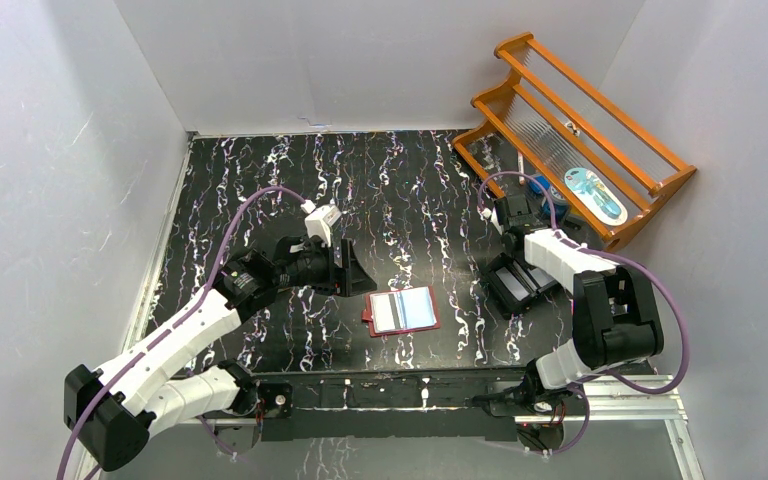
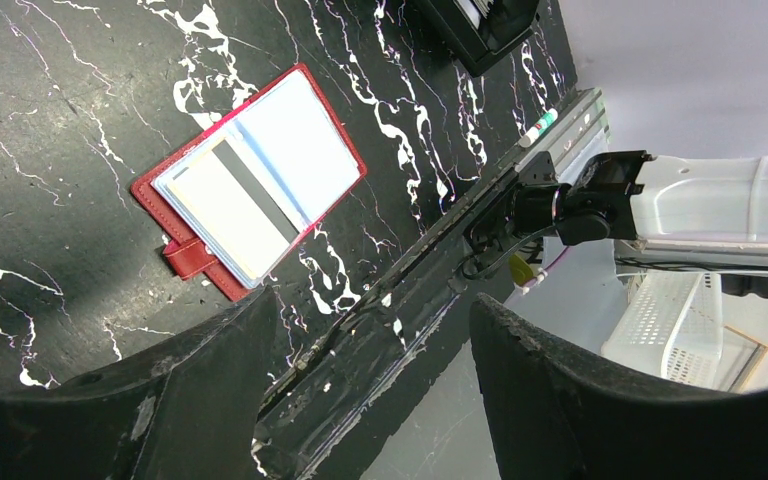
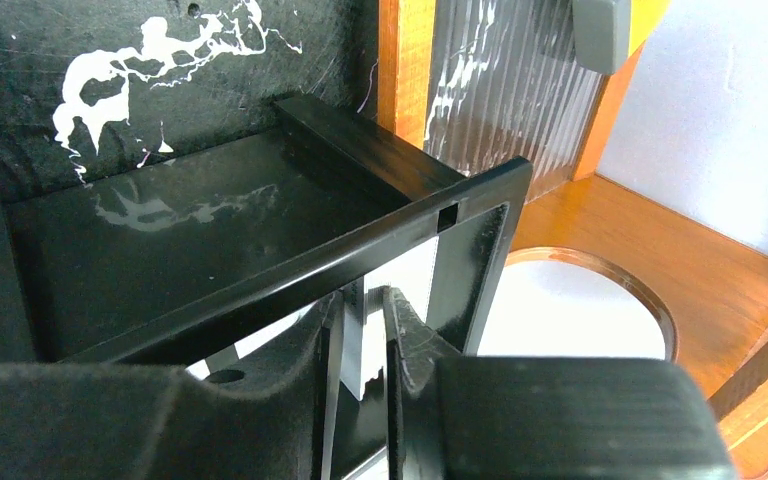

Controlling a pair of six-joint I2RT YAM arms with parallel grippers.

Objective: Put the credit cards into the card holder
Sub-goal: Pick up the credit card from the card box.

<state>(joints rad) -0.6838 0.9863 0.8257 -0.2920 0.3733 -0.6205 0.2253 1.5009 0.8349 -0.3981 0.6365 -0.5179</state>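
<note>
One card holder [image 1: 403, 311] open flat on table [image 1: 260, 180], striped credit card [image 2: 245, 195] in its pocket. Left gripper [image 2: 372, 310] spread wide, empty, near holder. Right gripper [image 3: 363, 300] at black box [image 3: 290, 275], fingers nearly together; grip undeterminable.

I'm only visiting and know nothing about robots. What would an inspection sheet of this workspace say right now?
Surface: black table with white veins.
Job's things: card holder lies open, pale cards in its pockets; no orange card seen.
Clutter: black box; wooden rack at the far right.
Grippers: left pincer open and empty; right pincer nearly closed inside the black box, grip unclear.
Cables: purple cables loop off both arms.
Surroundings: white walls.
</note>
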